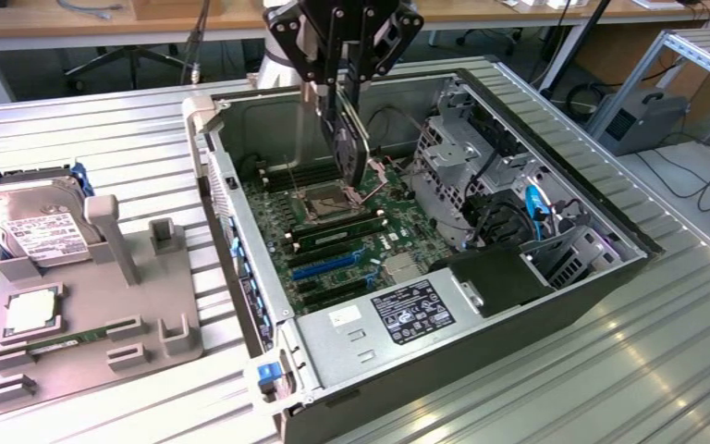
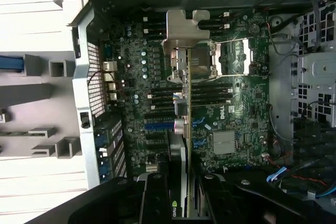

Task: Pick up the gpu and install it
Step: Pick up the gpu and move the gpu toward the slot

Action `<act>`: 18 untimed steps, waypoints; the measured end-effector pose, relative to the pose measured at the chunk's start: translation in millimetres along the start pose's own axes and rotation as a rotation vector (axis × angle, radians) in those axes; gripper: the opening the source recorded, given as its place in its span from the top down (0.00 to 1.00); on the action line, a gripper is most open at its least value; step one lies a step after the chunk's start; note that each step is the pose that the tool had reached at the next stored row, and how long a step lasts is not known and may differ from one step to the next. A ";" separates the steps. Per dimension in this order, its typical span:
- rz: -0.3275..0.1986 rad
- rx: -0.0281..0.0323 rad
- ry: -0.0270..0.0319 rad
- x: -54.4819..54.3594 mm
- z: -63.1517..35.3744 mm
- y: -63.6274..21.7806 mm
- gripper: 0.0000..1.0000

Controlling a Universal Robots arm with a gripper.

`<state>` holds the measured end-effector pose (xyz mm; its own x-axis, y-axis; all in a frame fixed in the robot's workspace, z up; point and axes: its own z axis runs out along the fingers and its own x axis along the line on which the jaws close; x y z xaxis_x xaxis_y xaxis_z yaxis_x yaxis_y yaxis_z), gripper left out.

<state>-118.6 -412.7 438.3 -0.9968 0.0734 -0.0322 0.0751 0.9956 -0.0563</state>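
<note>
The fitting step is in hand. The hand (image 1: 340, 79) grasps the graphics card (image 1: 355, 148) at its upper end. The card hangs edge-on over the main board (image 1: 330, 254), inside the open computer case (image 1: 226, 213), not yet seated. I judge that seating it needs careful lining up with a slot. The arm points straight down.

The pincer (image 2: 181, 199) hides part of the gpu (image 2: 185, 51), and the exterior view's edge cuts off the arm (image 1: 281, 46).

gpu (image 1: 351, 148) over motherboard (image 1: 386, 245) in case (image 1: 330, 328)
</note>
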 end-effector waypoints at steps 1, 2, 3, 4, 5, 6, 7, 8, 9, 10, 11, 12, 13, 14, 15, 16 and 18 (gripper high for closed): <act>0.000 0.0008 0.0000 -0.8 0.3 0.1 0.73; 0.000 0.0014 -0.0001 -1.6 0.6 0.2 0.73; 0.000 0.0019 -0.0001 -2.2 0.9 0.2 0.73; 0.000 0.0025 -0.0002 -2.9 1.3 0.3 0.73; 0.000 0.0029 -0.0002 -3.4 1.6 0.3 0.73; 0.000 0.0036 -0.0002 -4.1 1.9 0.4 0.73; 0.000 0.0039 -0.0003 -4.6 2.3 0.5 0.73; 0.000 0.0041 -0.0003 -5.0 2.6 0.5 0.73; 0.000 0.0042 -0.0003 -5.5 2.8 0.6 0.73; 0.000 0.0042 -0.0003 -5.9 3.1 0.6 0.73; 0.000 0.0045 -0.0003 -6.3 3.3 0.7 0.73; 0.000 0.0045 -0.0003 -6.7 3.6 0.7 0.73; 0.000 0.0047 -0.0004 -7.0 3.9 0.7 0.73; 0.000 0.0048 -0.0004 -7.3 4.2 0.8 0.73; 0.000 0.0051 -0.0004 -7.7 4.5 0.8 0.73; 0.000 0.0053 -0.0004 -8.0 4.8 0.9 0.73; 0.000 0.0060 -0.0005 -9.0 5.7 1.0 0.73</act>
<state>-109.4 -412.7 432.8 -0.9968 0.0732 -0.0327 0.0751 0.9952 -0.0623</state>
